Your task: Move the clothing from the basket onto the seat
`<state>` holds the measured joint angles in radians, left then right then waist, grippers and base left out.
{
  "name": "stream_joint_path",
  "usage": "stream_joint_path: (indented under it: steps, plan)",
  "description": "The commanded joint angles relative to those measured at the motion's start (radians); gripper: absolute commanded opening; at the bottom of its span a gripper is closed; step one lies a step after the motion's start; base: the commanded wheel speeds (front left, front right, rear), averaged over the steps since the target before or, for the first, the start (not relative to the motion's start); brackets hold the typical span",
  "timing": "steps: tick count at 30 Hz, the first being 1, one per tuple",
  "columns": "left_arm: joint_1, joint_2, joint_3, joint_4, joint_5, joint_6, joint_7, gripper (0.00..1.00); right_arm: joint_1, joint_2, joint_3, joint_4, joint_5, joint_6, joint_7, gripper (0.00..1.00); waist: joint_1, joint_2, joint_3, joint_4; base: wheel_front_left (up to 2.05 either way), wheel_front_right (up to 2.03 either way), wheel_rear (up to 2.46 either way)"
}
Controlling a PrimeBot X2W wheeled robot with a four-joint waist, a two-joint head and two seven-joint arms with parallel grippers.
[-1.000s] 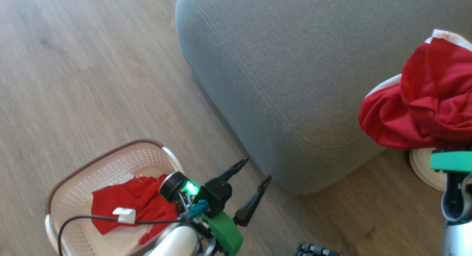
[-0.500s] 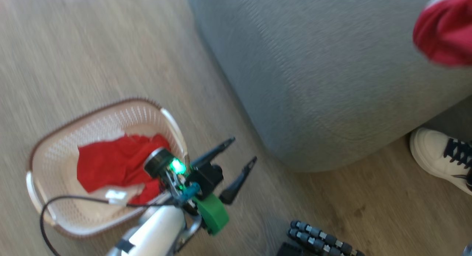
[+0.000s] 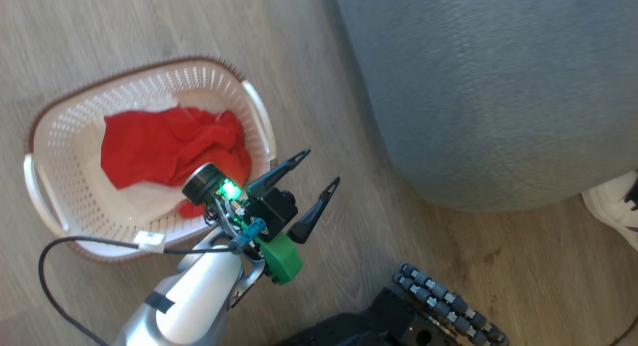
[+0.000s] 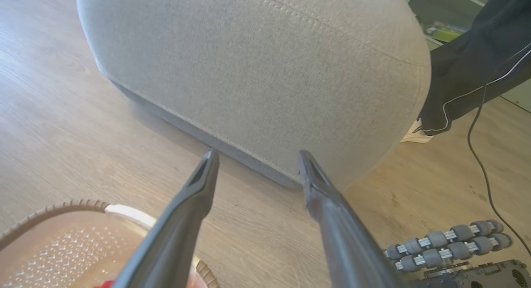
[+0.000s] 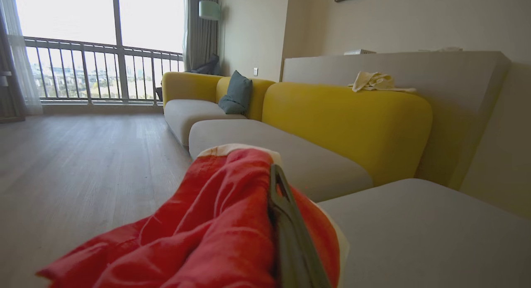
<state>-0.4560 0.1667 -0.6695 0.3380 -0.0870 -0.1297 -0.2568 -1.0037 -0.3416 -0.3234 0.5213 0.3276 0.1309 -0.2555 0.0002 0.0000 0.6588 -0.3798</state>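
The cream basket (image 3: 45,151) stands on the wood floor with red clothing (image 3: 164,146) bunched inside. My left gripper (image 3: 322,165) hangs open and empty just right of the basket's near corner, its fingers pointing at the grey seat (image 3: 473,86). From the left wrist view, the open left gripper (image 4: 258,154) faces the seat's rounded side (image 4: 257,64), with the basket rim (image 4: 54,209) at lower left. My right gripper (image 5: 277,176) is shut on a red garment with white trim (image 5: 215,230), held beside the grey seat cushion (image 5: 415,234).
A person's white shoe (image 3: 613,206) and dark trouser leg (image 4: 468,72) are by the seat's right corner. My wheeled base (image 3: 443,301) sits in front. Yellow sofa backs (image 5: 344,122) run behind the grey cushions. Open floor lies left of the seat.
The head camera has swung, shifting the whole picture: the basket now sits higher and the held red garment has left that view. The left gripper stays open beside the basket.
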Motion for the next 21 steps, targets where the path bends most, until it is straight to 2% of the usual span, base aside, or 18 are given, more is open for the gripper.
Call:
stream_joint_path:
  steps: [1, 4, 7, 11, 16, 21]
  plan:
    - [-0.002, 0.009, 0.019, -0.028, 0.013, -0.001, -0.005, 1.00, -0.053, -0.042, -0.003, 0.055, 0.005, 0.000, -0.006, 0.00, -0.0002, 0.0000, 0.045, 0.032, 0.00, 0.00, 0.00]
    - [-0.013, 0.013, -0.001, -0.027, 0.018, -0.001, -0.005, 1.00, -0.121, -0.100, 0.007, 0.205, -0.067, 0.000, -0.006, 0.00, -0.0002, 0.0000, 0.065, 0.064, 0.00, 0.00, 0.00]
    - [-0.015, 0.002, 0.021, -0.038, 0.016, 0.005, -0.005, 1.00, -0.165, -0.133, -0.010, 0.334, -0.127, 0.000, -0.006, 0.00, -0.0002, 0.0000, 0.080, 0.088, 0.00, 0.00, 0.00]
    - [-0.015, -0.008, 0.026, -0.047, 0.024, 0.005, -0.005, 1.00, -0.205, -0.174, -0.093, 0.479, -0.203, 0.000, -0.006, 0.00, -0.0002, 0.0000, 0.095, 0.117, 0.00, 0.00, 0.00]
    - [-0.009, -0.016, 0.031, -0.050, 0.031, 0.004, -0.005, 1.00, -0.220, -0.170, -0.196, 0.549, -0.280, 0.000, -0.006, 0.00, -0.0002, 0.0000, 0.102, 0.132, 0.00, 0.00, 0.00]
    - [-0.007, -0.014, 0.038, -0.044, 0.039, 0.003, -0.005, 1.00, -0.232, -0.146, -0.223, 0.570, -0.352, 0.000, -0.006, 0.00, -0.0002, 0.0000, 0.108, 0.126, 0.00, 0.00, 0.00]
